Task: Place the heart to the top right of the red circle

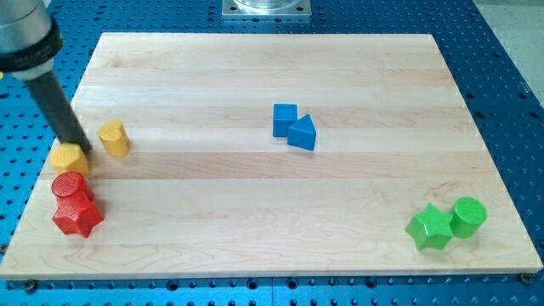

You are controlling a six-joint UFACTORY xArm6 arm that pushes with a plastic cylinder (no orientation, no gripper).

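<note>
My tip (82, 150) sits at the view's far left, touching the top of a yellow block (69, 158); its shape is hard to read, so it may be the heart, or the heart may be the other yellow block (113, 138) just to its right. No gripper here, only a bare rod, so nothing is grasped or clamped.

The red circle (68, 184) lies directly below the near yellow block, touching or nearly so, with a red star (76, 214) under it.

Step in hand, as I judge: nudging the heart round to the circle's upper right. Next move likely needs the tip on the block's left side, pushing rightward.

Left board edge (51, 170) is close, little room there. Open wood stretches right toward the blue cube (285, 119) and blue triangle (303, 133). Green star (429, 228) and green cylinder (468, 215) are close together, bottom right.
</note>
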